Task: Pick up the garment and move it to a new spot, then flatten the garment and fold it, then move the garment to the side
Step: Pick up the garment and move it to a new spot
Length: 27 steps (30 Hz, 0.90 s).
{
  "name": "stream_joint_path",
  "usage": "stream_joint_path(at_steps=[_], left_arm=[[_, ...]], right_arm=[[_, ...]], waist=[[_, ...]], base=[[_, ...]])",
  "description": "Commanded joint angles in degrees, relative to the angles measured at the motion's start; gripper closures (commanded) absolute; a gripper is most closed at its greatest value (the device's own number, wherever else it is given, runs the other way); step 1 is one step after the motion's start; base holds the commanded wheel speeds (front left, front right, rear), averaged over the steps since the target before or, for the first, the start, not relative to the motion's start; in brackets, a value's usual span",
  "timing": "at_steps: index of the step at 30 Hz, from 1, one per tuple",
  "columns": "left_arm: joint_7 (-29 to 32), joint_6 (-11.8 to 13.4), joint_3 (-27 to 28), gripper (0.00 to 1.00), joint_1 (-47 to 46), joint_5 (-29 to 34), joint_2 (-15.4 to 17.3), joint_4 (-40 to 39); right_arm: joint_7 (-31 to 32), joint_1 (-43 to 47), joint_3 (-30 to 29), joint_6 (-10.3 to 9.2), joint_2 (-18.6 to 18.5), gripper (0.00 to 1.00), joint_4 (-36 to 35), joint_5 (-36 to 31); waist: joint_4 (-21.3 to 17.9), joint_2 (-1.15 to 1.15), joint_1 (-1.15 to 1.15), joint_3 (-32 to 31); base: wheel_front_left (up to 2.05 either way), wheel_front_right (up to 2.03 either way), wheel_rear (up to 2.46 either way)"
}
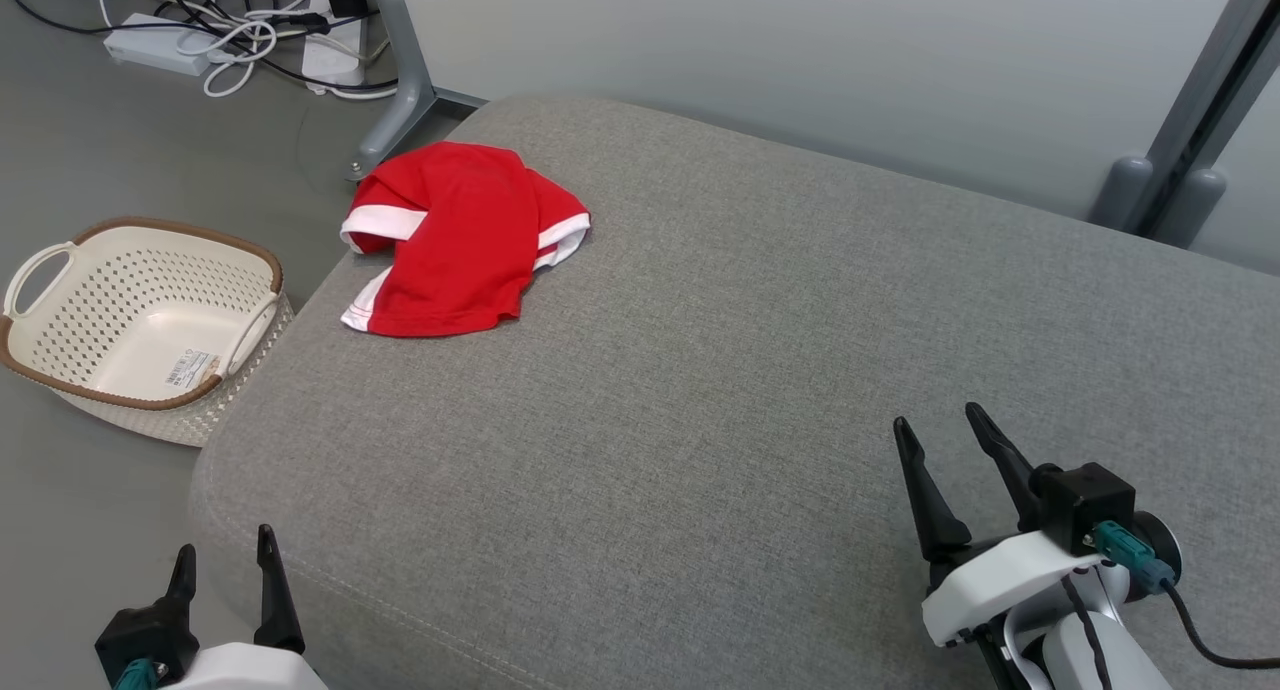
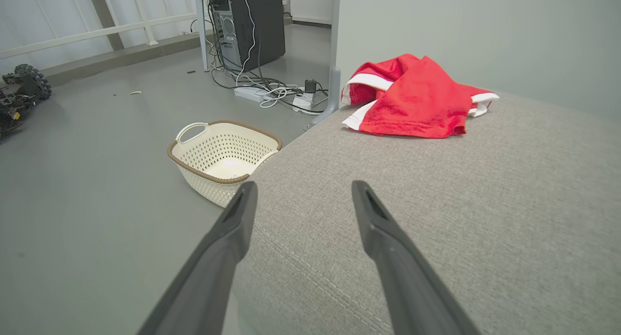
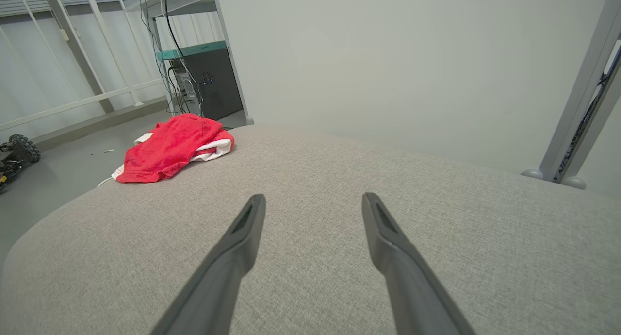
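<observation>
Left gripper [image 1: 225, 542], at the near-left edge of the grey cushion [image 1: 700, 370], jaws wide apart and empty; right gripper [image 1: 940, 420], near-right, likewise; red garment [image 1: 455, 240], bunched at the far-left corner, well apart from both, left arm judged nearer.

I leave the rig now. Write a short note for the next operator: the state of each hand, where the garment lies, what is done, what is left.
The left hand: open, empty, at the near left corner of the grey cushion.
The right hand: open, empty, above the cushion's near right part.
The red garment: crumpled at the cushion's far left corner, untouched; a basket stands on the floor nearby.
Done: nothing. Left: pick up, move, flatten, fold, set aside.
</observation>
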Motion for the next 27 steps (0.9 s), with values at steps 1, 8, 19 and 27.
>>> stream_joint_path(at_steps=[1, 8, 19, 27], left_arm=[[0.01, -0.42, 0.48, 0.00, -0.15, -0.75, 0.18, 0.13], [0.01, -2.22, 1.68, 0.00, -3.01, -3.02, 0.19, 2.57], [0.01, -4.88, 4.36, 0.00, -19.63, -3.68, 2.68, 11.24], [0.75, -7.38, 4.53, 0.00, -35.57, -4.33, 8.74, 23.39]], right_arm=[[-0.08, -0.24, 0.15, -0.01, -0.41, 0.00, -0.19, -0.13], [-0.08, -1.60, 1.19, -0.01, -0.40, 0.00, -0.07, -1.50], [-0.08, -5.58, 1.58, -0.02, -0.48, 0.00, -2.89, -6.24], [-0.08, -9.42, 2.94, -0.01, -1.35, 0.00, -7.20, -7.74]], waist=[[0.05, 0.00, 0.00, 0.39], [-2.33, 0.00, 0.00, 2.42], [-8.91, 0.00, 0.00, 12.05], [-14.05, 0.00, 0.00, 19.92]], base=[[0.00, 0.00, 0.00], [0.00, 0.00, 0.00], [0.00, 0.00, 0.00], [0.00, 0.00, 0.00]])
